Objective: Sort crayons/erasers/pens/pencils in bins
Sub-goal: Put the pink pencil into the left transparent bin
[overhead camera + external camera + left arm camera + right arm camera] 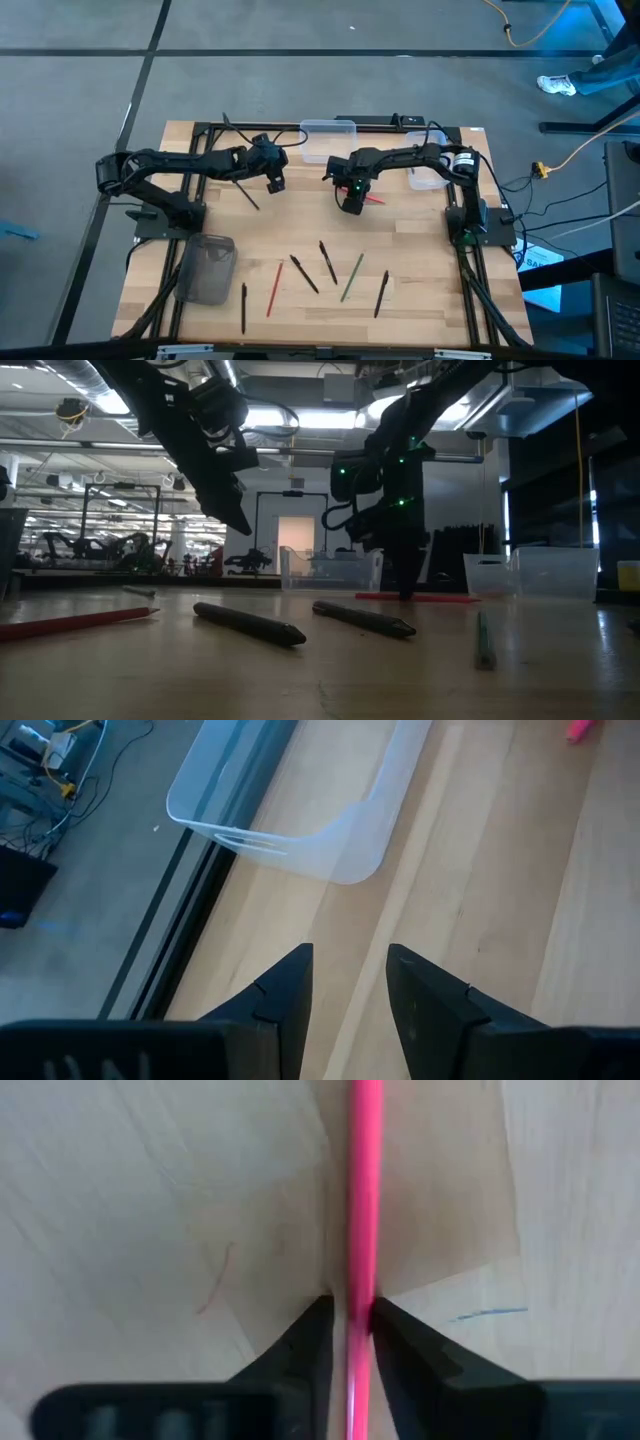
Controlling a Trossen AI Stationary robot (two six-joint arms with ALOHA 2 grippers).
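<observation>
We note the pale wooden table, with one clear rectangular plastic tub at its 12 o'clock edge, a second clear tub toward 2 o'clock and the smoky grey tub toward 8 o'clock. The left gripper hangs narrowly parted and empty near the 12 o'clock tub. The right gripper, near table centre, pinches the thin pink-red pencil lying flat; we judge so thin a shaft could roll or pivot out on lifting.

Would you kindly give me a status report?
Right gripper down at table, closing around pink pencil. Left gripper open, empty, near clear bin. Nothing in the way.
</observation>
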